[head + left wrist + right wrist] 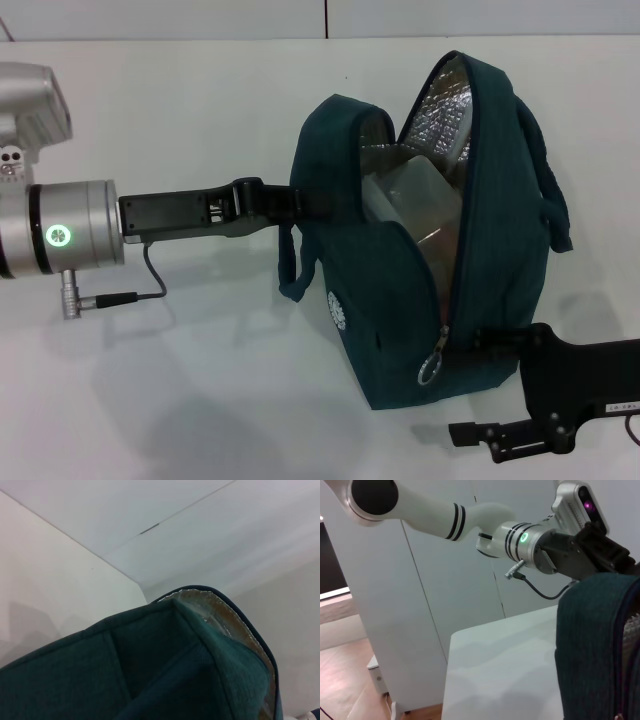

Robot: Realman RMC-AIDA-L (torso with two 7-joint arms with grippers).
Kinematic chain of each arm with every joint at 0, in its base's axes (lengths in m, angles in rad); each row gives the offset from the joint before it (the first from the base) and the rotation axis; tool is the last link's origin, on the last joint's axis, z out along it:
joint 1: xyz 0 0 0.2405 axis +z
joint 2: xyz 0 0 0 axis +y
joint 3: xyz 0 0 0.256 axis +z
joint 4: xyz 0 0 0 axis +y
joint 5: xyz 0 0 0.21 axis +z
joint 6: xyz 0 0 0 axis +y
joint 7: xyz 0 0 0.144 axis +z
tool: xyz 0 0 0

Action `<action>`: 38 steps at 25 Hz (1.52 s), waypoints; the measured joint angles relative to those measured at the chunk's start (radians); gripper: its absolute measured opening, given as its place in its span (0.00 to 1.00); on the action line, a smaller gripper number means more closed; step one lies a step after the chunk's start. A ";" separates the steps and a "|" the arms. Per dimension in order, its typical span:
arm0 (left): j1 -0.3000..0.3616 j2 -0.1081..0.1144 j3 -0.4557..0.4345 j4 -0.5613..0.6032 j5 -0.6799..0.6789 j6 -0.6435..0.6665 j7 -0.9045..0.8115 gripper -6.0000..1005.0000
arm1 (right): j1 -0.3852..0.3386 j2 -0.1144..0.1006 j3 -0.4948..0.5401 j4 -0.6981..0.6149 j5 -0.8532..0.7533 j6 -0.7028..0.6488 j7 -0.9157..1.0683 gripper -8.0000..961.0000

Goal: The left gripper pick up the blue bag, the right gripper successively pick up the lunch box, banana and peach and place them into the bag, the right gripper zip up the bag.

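— Blue bag (pixel 400 300) stands on the table (pixel 200 380), mouth gaping, left gripper (pixel 285 203) clamped on its edge?
— Yes. The zipper pull (pixel 432 368) hangs low, just beside the right gripper (pixel 490 345), whose fingers are open. Right arm is nearer.

The lower part of my left wrist camera view is filled by the blue bag (pixel 150 675), dark teal fabric up close, a seam across it. Silver foil lining (pixel 225 620) shows along its open rim. White table (pixel 60 585) behind.
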 joint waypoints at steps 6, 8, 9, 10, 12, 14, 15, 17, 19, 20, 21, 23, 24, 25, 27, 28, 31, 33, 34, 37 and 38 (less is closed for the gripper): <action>0.011 0.000 -0.002 0.000 0.000 0.001 0.000 0.05 | -0.010 -0.005 0.006 0.011 0.009 0.009 0.002 0.80; 0.014 0.001 -0.002 0.000 0.000 0.001 0.000 0.05 | -0.016 -0.006 0.007 0.007 0.010 0.014 0.002 0.80; 0.014 0.001 -0.003 0.000 0.000 0.001 0.000 0.05 | -0.017 -0.006 0.007 0.006 0.011 0.019 0.002 0.80; 0.014 0.001 -0.003 0.000 0.000 0.001 0.000 0.05 | -0.017 -0.006 0.007 0.006 0.011 0.026 0.002 0.80; 0.015 0.001 -0.004 0.000 0.000 0.003 0.000 0.05 | -0.014 -0.004 0.005 0.009 0.012 0.037 0.003 0.80; 0.016 0.001 -0.004 0.000 0.000 0.004 0.000 0.05 | -0.013 -0.004 0.004 0.012 0.012 0.039 0.007 0.80; 0.017 0.002 -0.004 0.000 0.000 0.004 0.000 0.05 | -0.015 -0.004 0.005 0.012 0.012 0.038 0.008 0.80; 0.020 0.002 -0.005 0.000 0.000 0.004 0.000 0.05 | -0.027 -0.006 0.009 0.010 0.022 0.038 0.009 0.80; 0.020 0.002 -0.005 0.000 0.000 0.004 0.000 0.05 | -0.037 -0.007 0.010 0.006 0.032 0.040 0.009 0.80; 0.020 0.002 -0.006 0.000 0.001 0.004 0.000 0.05 | -0.039 -0.007 0.010 0.006 0.034 0.041 0.009 0.80; 0.020 0.002 -0.006 0.000 0.001 0.004 0.000 0.05 | -0.041 -0.007 0.010 0.005 0.035 0.041 0.009 0.80; 0.020 0.003 -0.006 0.000 0.001 0.004 0.000 0.05 | -0.039 -0.007 0.010 0.005 0.036 0.041 0.009 0.80; 0.020 0.003 -0.006 0.000 0.001 0.004 0.000 0.05 | -0.037 -0.006 0.010 0.005 0.036 0.041 0.010 0.80; 0.020 0.003 -0.006 0.001 0.001 0.004 0.000 0.05 | -0.035 -0.005 0.010 0.005 0.036 0.041 0.010 0.80; 0.021 0.003 -0.006 0.001 0.001 0.004 0.000 0.05 | -0.034 -0.005 0.010 0.005 0.040 0.039 0.011 0.80; 0.022 0.003 -0.006 0.001 0.001 0.004 0.000 0.05 | -0.036 -0.006 0.010 0.005 0.045 0.038 0.012 0.80; 0.029 0.003 -0.006 0.008 0.001 0.004 0.000 0.05 | -0.044 -0.010 0.011 0.003 0.073 0.038 0.013 0.80; 0.029 0.003 -0.006 0.009 0.000 0.004 0.000 0.05 | -0.046 -0.012 0.011 0.001 0.077 0.038 0.013 0.80; 0.029 0.003 -0.005 0.009 0.000 0.004 0.000 0.05 | -0.046 -0.012 0.012 0.000 0.077 0.039 0.013 0.80; 0.029 0.003 -0.005 0.009 0.000 0.004 0.000 0.05 | -0.046 -0.012 0.012 0.000 0.077 0.041 0.013 0.80; 0.029 0.003 -0.005 0.009 0.000 0.004 0.000 0.05 | -0.046 -0.012 0.011 0.000 0.078 0.041 0.013 0.80</action>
